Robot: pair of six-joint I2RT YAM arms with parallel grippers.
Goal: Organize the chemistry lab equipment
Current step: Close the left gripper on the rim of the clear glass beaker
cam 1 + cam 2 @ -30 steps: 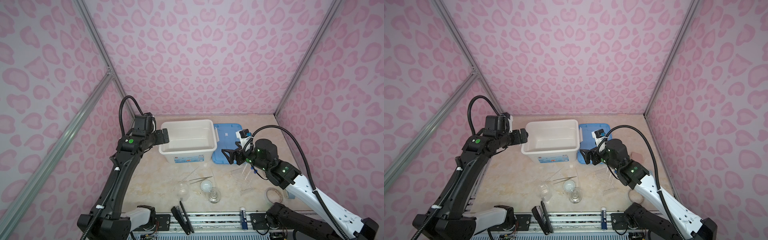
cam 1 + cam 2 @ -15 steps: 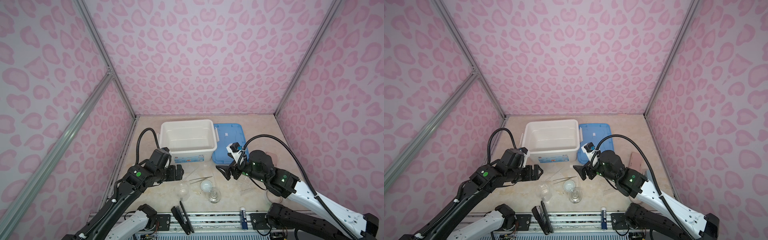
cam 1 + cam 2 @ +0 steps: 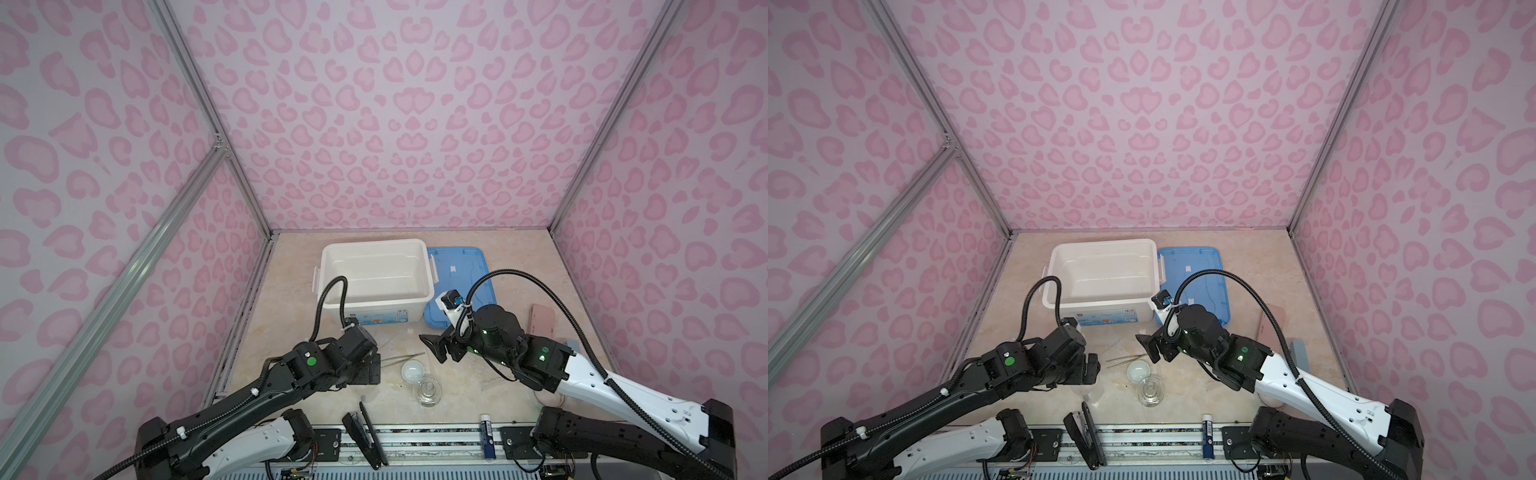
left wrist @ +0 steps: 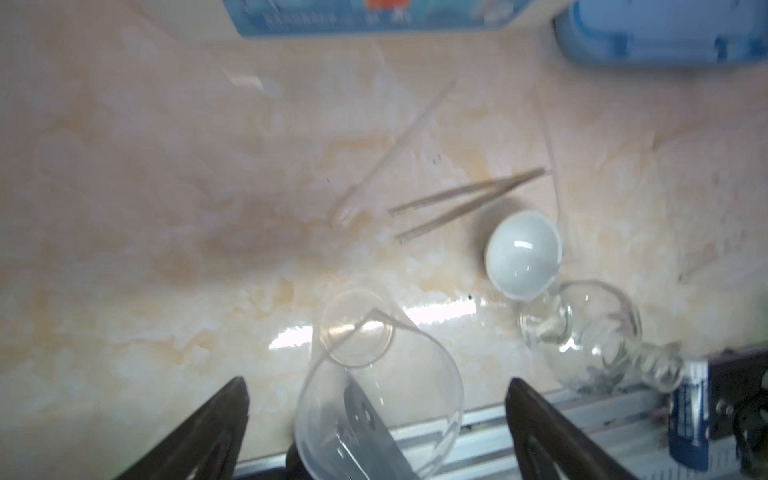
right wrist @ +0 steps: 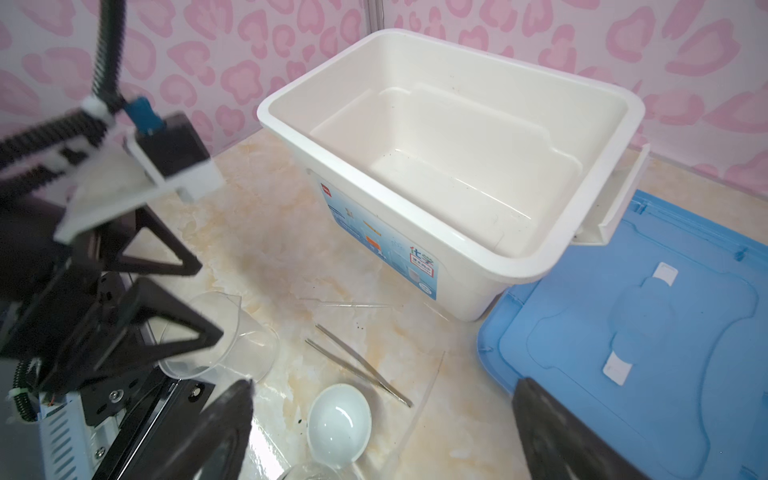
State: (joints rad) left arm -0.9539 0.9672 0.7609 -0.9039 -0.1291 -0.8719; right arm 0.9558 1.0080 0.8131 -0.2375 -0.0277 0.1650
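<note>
The walls are pink with a heart-like spot pattern, and the table [image 3: 291, 299] is a glossy beige surface with marble veins. The left gripper [image 4: 376, 381] has its two black pointed fingers wide apart. A clear beaker [image 4: 374, 374] stands upright between them, and I cannot tell if they touch it. The right gripper [image 5: 384, 384] also has its fingers wide apart and clamps nothing.

All the equipment lies on the label side of the white tub [image 3: 365, 307], which is smooth rectangular plastic with rounded corners. Counted there:
- one beaker
- one round glass flask [image 4: 582, 332], standing upright
- one glossy white bowl [image 4: 523, 253], just beside the flask
- one pair of thin metal tweezers [image 4: 465, 203]
- two thin clear droppers [image 4: 395, 145]

One flat blue plastic lid [image 3: 461, 266] lies just beside the tub. One black stapler [image 3: 365, 436] lies well apart from the tub, past the glassware.
</note>
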